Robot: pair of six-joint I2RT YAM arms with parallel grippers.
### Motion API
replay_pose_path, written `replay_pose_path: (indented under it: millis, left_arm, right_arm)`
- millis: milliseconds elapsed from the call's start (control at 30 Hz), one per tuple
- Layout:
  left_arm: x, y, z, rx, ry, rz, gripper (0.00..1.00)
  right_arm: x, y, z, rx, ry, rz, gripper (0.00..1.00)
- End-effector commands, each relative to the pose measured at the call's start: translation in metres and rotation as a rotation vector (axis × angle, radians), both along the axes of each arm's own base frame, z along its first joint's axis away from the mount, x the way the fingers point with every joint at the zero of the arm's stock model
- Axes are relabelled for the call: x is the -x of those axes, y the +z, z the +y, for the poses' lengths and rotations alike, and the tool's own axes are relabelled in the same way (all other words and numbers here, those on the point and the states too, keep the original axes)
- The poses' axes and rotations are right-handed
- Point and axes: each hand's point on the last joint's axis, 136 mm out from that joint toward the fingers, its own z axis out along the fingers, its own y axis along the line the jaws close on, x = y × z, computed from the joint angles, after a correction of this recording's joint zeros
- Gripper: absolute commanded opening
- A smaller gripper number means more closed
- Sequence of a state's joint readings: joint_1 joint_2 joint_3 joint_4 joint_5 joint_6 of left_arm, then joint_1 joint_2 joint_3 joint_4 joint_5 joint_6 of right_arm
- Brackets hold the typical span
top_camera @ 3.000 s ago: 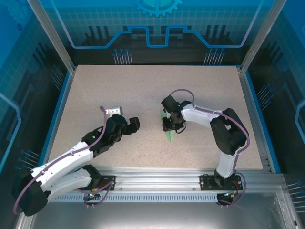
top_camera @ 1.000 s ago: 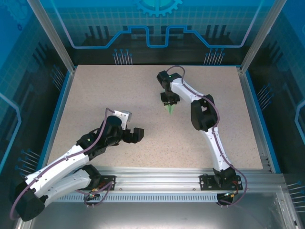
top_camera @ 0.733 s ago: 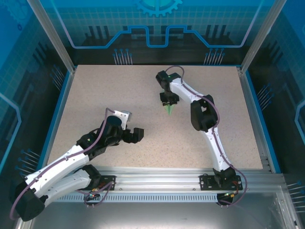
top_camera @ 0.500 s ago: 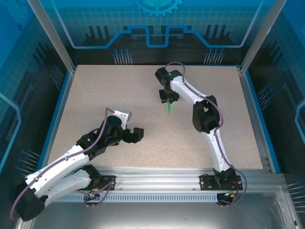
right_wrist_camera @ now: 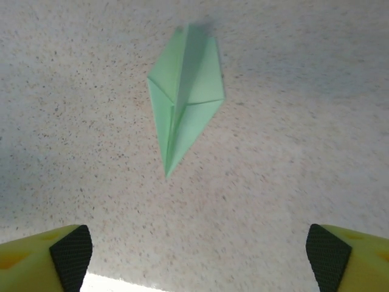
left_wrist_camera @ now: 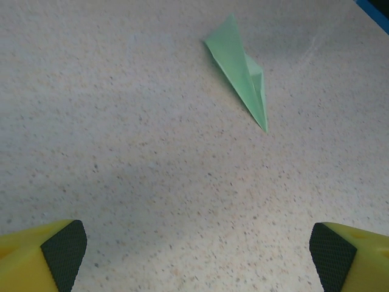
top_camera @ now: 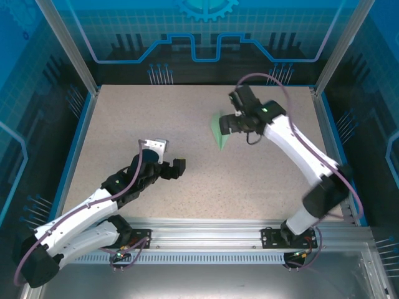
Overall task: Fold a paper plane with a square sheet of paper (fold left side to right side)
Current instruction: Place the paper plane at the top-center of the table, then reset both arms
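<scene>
Judging from the shape of the paper, the folding was complete or very nearly so: the paper plane (top_camera: 217, 129) lay flat on the table (top_camera: 124, 124) as a slim pale-green dart with a kite-like outline, a centre crease and two flaps folded in toward that crease. It rested in the far-centre part of the surface with its sharp tip directed toward the near edge. The right gripper (top_camera: 228, 124) was positioned just beside the wide end of the plane. In the right wrist view its jaws stood wide apart, with the pads (right_wrist_camera: 72, 250) at the two lower corners and bare tabletop between them, and the plane (right_wrist_camera: 185, 91) lay ahead of them, free of any grip. The left gripper (top_camera: 176, 168) was well apart from the paper, nearer the bases. Its jaws were likewise spread wide with nothing between them, and its wrist view showed the plane (left_wrist_camera: 240, 67) at a distance. What was left, by this assessment, was little — at most a final sharpening of the creases or a check of symmetry, which the views did not resolve finely enough to rule on. Count of items: one paper plane, one table, two arms and two grippers — each gripper empty.
</scene>
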State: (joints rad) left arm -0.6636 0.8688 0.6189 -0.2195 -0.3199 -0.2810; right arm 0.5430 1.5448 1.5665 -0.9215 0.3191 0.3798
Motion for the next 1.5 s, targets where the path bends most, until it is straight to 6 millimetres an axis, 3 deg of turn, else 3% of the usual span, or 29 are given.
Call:
replay_pose_path:
  millis: [0, 167, 300, 467, 567, 667, 867, 1000, 1167, 1333, 1467]
  left_arm:
    - [-0.018, 0.028, 0.019, -0.063, 0.09, -0.15, 0.98]
    - [-0.032, 0.037, 0.05, -0.215, 0.23, -0.249, 0.98]
    - [-0.04, 0.033, 0.08, -0.295, 0.345, -0.282, 0.98]
    - [-0.045, 0.01, 0.119, -0.306, 0.459, -0.288, 0.99]
    - [-0.047, -0.011, 0.137, -0.304, 0.499, -0.259, 0.98]
    - [-0.054, -0.027, 0.14, -0.277, 0.486, -0.256, 0.98]
    - [-0.069, -0.052, 0.145, -0.258, 0.452, -0.263, 0.98]
    - [-0.079, -0.057, 0.147, -0.227, 0.426, -0.294, 0.99]
    - [-0.092, -0.056, 0.148, -0.174, 0.38, -0.333, 0.99]
    - [-0.112, -0.083, 0.149, -0.136, 0.35, -0.297, 0.98]
    - [-0.121, -0.09, 0.146, -0.143, 0.328, -0.248, 0.98]
  right_arm:
    - [0.01, 0.005, -0.028, 0.03, -0.028, -0.118, 1.0]
    - [0.031, -0.014, -0.092, 0.046, -0.163, -0.209, 0.99]
    - [0.029, -0.046, -0.143, 0.074, -0.268, -0.311, 1.0]
    - [0.021, -0.095, -0.178, 0.047, -0.344, -0.389, 1.0]
    - [0.01, -0.122, -0.18, 0.043, -0.312, -0.363, 1.0]
    - [-0.002, -0.139, -0.176, 0.078, -0.258, -0.366, 1.0]
    - [-0.028, -0.13, -0.164, 0.084, -0.168, -0.486, 1.0]
    - [-0.039, -0.129, -0.158, 0.036, -0.142, -0.539, 1.0]
    - [-0.043, -0.145, -0.149, 0.017, -0.095, -0.553, 1.0]
    - [-0.043, -0.147, -0.147, -0.018, -0.067, -0.554, 1.0]
    - [-0.042, -0.147, -0.147, -0.02, -0.062, -0.557, 1.0]
